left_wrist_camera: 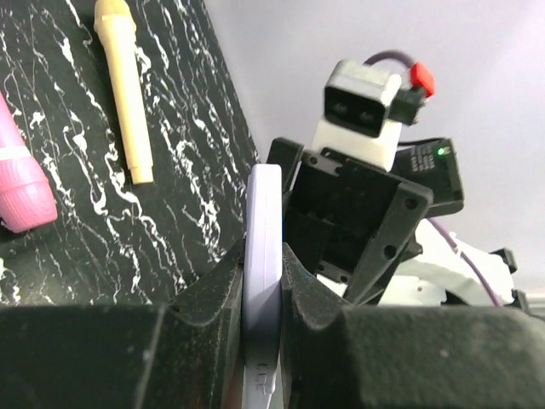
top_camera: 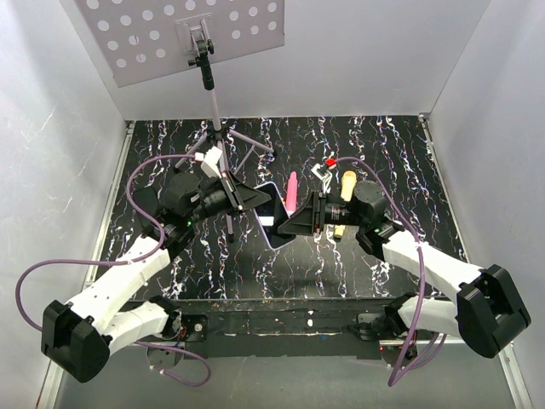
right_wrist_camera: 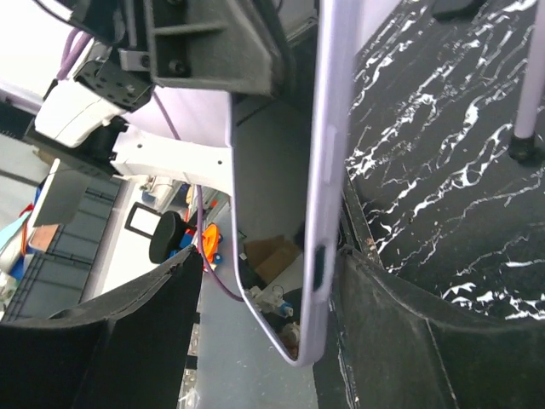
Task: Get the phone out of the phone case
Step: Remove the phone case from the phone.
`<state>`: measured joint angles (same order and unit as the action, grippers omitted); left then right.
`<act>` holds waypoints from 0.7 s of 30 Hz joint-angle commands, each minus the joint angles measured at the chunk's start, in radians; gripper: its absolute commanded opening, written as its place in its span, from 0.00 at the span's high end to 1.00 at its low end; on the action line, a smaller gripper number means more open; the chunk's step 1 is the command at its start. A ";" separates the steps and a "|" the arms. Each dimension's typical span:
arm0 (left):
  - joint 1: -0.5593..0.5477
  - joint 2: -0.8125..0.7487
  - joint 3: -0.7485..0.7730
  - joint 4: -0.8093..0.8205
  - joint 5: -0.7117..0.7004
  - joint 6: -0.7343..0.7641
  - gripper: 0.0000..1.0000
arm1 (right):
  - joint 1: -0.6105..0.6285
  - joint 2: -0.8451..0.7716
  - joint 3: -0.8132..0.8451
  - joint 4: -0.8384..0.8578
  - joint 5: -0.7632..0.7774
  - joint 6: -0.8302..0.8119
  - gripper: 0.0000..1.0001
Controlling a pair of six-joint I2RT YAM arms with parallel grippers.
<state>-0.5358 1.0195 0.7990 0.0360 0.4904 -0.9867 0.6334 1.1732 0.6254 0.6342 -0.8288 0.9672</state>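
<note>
Left wrist: jaws clamp phone case [left_wrist_camera: 262,256] (edge-on).

Tabletop tally
One phone case [left_wrist_camera: 262,256], one pink stick [top_camera: 292,192], one cream stick [left_wrist_camera: 123,85], one tripod [top_camera: 211,102], one perforated board [top_camera: 170,38] far back.

On the black marbled tabletop [top_camera: 409,170] we see a tripod [top_camera: 217,119], a pink cylinder [top_camera: 292,192] and a cream stick [top_camera: 348,182].
</note>
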 commanded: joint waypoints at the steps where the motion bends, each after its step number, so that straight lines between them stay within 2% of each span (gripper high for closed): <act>1: 0.019 -0.082 -0.003 0.202 -0.101 -0.113 1.00 | 0.002 -0.014 0.059 -0.125 0.051 -0.039 0.29; 4: 0.020 -0.157 -0.050 0.257 -0.218 -0.136 1.00 | 0.006 -0.017 0.050 -0.093 0.046 0.016 0.29; 9: 0.023 -0.229 -0.179 0.477 -0.372 -0.242 1.00 | 0.064 -0.038 -0.015 0.143 0.144 0.156 0.27; 14: 0.023 -0.200 -0.187 0.564 -0.368 -0.279 1.00 | 0.126 -0.034 0.007 0.174 0.243 0.148 0.27; 21: 0.023 -0.200 -0.196 0.613 -0.369 -0.308 1.00 | 0.130 -0.026 -0.033 0.314 0.284 0.174 0.41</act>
<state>-0.5179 0.8436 0.5945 0.5274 0.1493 -1.2572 0.7616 1.1599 0.6209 0.7868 -0.6079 1.1210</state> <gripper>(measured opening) 0.138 0.619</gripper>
